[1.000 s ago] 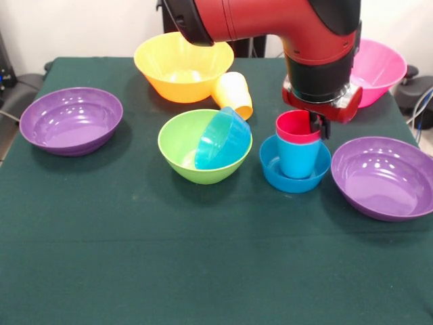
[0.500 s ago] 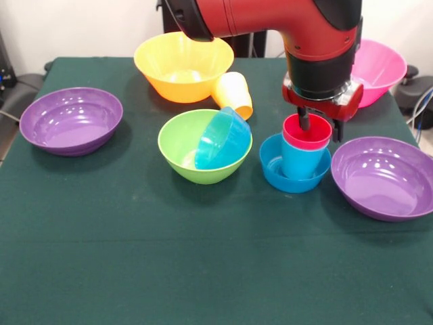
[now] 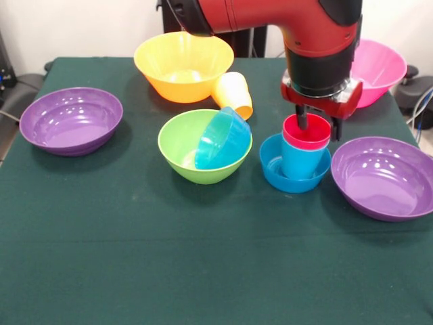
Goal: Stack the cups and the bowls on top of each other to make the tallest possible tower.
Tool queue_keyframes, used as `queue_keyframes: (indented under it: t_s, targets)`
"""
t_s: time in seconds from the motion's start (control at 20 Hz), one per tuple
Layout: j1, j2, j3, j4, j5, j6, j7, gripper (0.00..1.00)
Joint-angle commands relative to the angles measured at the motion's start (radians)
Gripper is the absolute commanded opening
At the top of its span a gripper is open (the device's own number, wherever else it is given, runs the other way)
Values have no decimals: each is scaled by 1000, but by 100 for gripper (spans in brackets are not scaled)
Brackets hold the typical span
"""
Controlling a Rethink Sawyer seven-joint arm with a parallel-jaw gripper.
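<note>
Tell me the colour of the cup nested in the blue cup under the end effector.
Red, clearest in the front view.

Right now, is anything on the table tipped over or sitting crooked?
Yes. The small blue bowl leans on its side inside the lime green bowl, and the yellow-orange cup lies tipped against the orange-yellow bowl. The remaining bowls sit upright.

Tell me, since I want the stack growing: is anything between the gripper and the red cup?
Nothing visible. The gripper is right at the red cup, one finger inside its rim, the other outside; the cup sits nested in the blue cup.
</note>
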Motion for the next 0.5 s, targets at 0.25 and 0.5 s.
queue_keyframes:
  t_s: [0.25, 0.5]
  targets:
    - [-13, -139, 61, 81, -27, 130, -154, 100]
    - [-54, -192, 104, 108, 13, 187, -188, 100]
